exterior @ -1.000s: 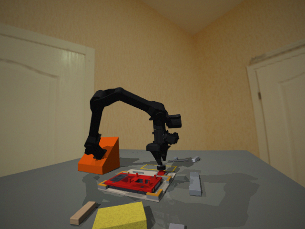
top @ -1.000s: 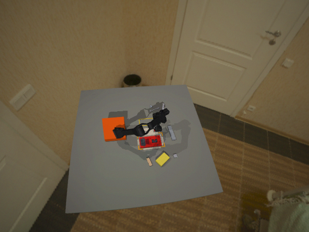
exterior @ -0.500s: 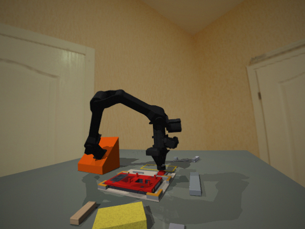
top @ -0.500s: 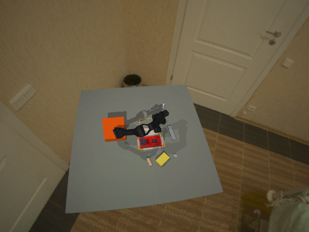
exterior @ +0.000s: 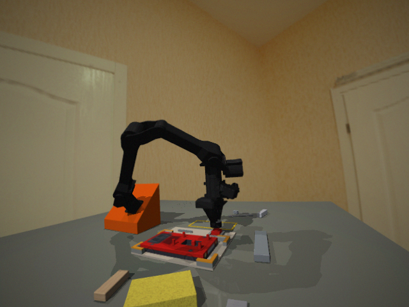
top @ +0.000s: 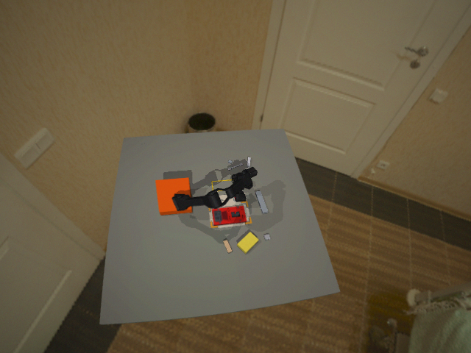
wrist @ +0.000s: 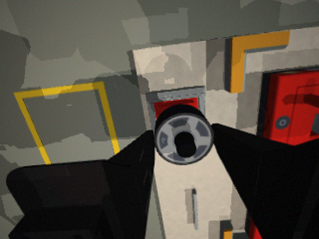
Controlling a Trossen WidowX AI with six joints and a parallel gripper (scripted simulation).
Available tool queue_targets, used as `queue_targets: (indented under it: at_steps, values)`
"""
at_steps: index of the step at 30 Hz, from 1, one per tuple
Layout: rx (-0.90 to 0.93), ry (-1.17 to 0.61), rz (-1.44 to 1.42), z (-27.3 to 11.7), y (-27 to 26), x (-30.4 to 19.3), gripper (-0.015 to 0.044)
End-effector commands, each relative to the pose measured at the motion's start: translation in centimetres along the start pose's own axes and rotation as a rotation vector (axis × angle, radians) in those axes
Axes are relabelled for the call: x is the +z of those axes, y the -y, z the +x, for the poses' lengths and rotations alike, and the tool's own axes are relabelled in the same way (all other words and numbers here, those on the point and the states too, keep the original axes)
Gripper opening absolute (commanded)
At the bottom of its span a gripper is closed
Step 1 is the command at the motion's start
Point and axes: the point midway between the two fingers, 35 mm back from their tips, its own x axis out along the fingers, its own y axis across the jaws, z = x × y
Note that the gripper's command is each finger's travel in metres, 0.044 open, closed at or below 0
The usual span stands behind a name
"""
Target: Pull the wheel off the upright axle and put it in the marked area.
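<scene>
No readable text, label, brand, number or sign on any surface.
</scene>
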Motion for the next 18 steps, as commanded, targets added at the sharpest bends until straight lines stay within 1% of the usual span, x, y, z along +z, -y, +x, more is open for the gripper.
queue_targets:
  at_steps: [1, 18]
  values:
    - [0.002, 0.003, 0.006, -0.25, 0.01, 0.12, 0.0000]
    - [0.002, 0.003, 0.005, -0.80, -0.01, 0.14, 0.0000]
